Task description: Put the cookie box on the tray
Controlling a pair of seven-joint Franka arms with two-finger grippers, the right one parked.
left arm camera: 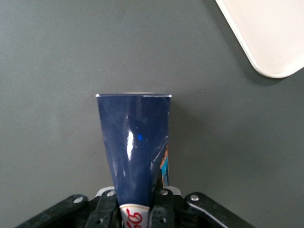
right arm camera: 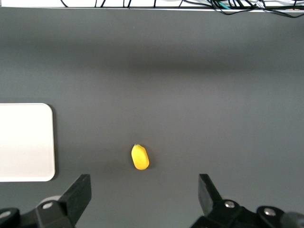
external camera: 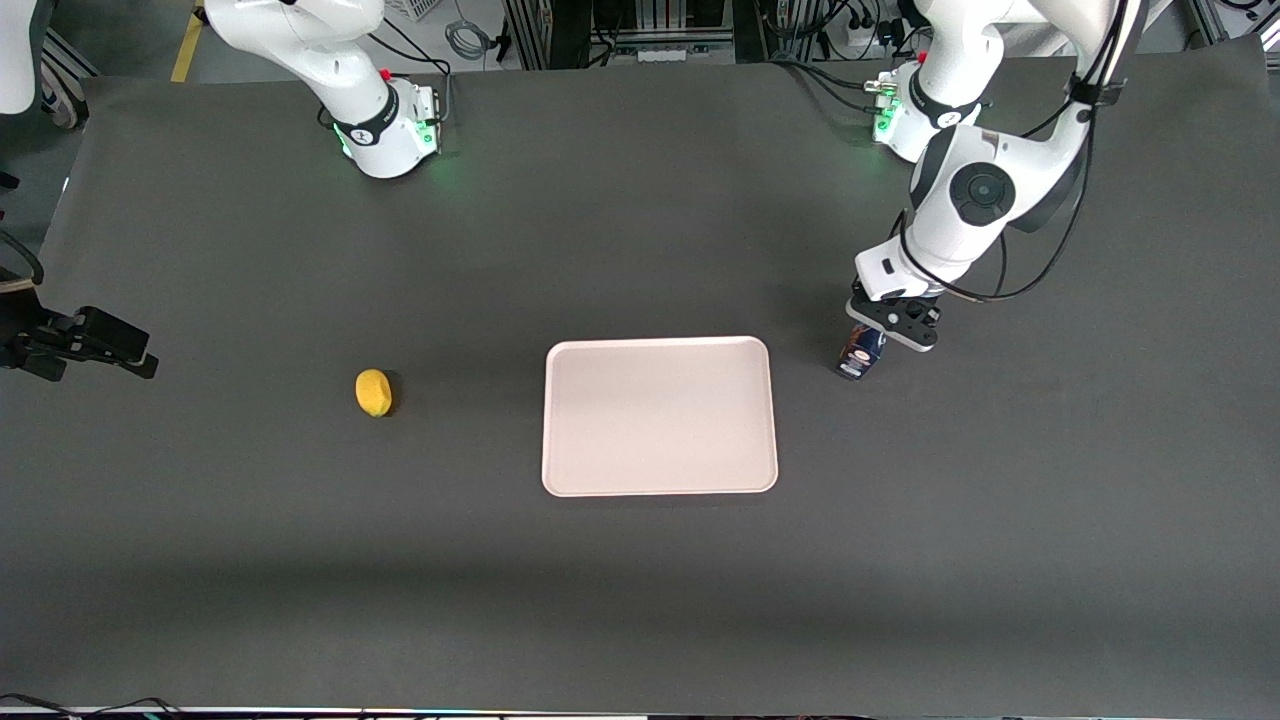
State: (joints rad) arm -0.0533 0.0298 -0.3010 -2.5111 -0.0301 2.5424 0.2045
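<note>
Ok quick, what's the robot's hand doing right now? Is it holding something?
Gripper: shut on the cookie box, beside the tray toward the working arm's end, not on it yet.

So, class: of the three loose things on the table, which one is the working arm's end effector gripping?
The cookie box, the dark navy carton clamped in the end effector beside the tray. The yellow object lies untouched toward the parked arm's end.

Tool clamped on cookie box beside tray; bare mat between.
</note>
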